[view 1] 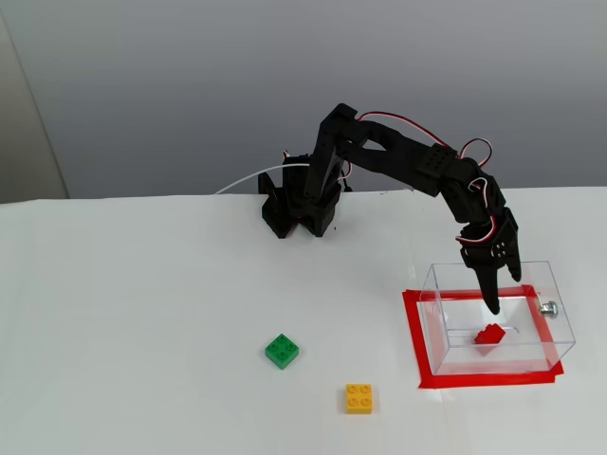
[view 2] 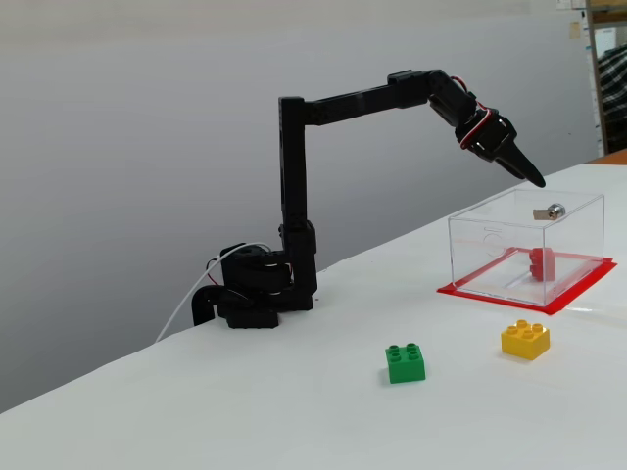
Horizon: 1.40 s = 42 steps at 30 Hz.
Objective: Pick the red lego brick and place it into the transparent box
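Observation:
The red lego brick (view 1: 490,334) lies tilted on the floor inside the transparent box (view 1: 438,322) at the right of the table. It shows through the clear wall in the other fixed view too (view 2: 541,262), inside the box (view 2: 485,240). My gripper (view 1: 493,303) points down over the box's open top, above the brick and apart from it. In a fixed view the gripper (view 2: 537,179) hangs above the box's rim. Its fingers look closed together and hold nothing.
The box stands inside a red tape rectangle (view 1: 484,379) and has a small metal knob (view 1: 548,307) on its right wall. A green brick (view 1: 282,351) and a yellow brick (view 1: 358,398) lie on the white table. The arm's base (view 1: 299,204) is at the back.

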Tool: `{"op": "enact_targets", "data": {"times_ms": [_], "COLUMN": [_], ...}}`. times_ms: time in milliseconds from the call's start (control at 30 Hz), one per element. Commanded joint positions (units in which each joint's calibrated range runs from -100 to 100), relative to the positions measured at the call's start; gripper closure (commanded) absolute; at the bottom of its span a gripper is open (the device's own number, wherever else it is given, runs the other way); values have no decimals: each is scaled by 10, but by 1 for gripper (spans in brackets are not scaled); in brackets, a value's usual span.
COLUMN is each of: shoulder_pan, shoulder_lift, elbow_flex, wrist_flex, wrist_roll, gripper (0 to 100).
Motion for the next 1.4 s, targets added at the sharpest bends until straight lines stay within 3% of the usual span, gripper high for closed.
{"op": "enact_targets", "data": {"times_ms": [0,133,667,833,1367], "shoulder_pan": [-3,2,104,154,427], "shoulder_lift": [-18,-37,-164,-221,-461], "elbow_flex": [-25,-19,-17,-17,-16], "wrist_flex": [1,1,5,48,154], "wrist_roll": [-1,-1,3,3,-1], "gripper": [86,99,99,99,99]}}
